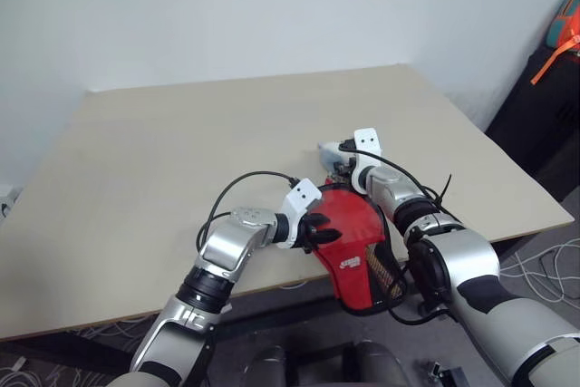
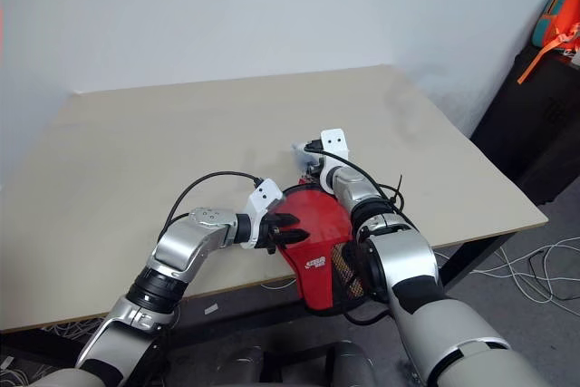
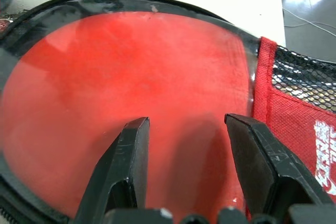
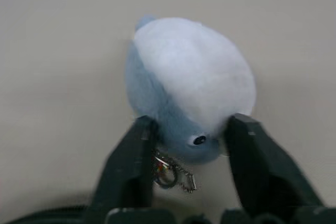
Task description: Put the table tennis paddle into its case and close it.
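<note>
The case lies at the table's front edge, its lower end hanging over it. Through its clear half shows the red face of the table tennis paddle; the handle is hidden. A red and black mesh pocket covers the case's lower part. My left gripper rests open on the clear face, fingers spread. At the case's far end my right gripper is closing on a blue and white plush charm, which hangs on a small metal ring by the case's rim.
The beige table stretches wide to the left and behind the case. Off its right side stands a dark piece of furniture with an orange and teal bag. White cables lie on the floor at the right.
</note>
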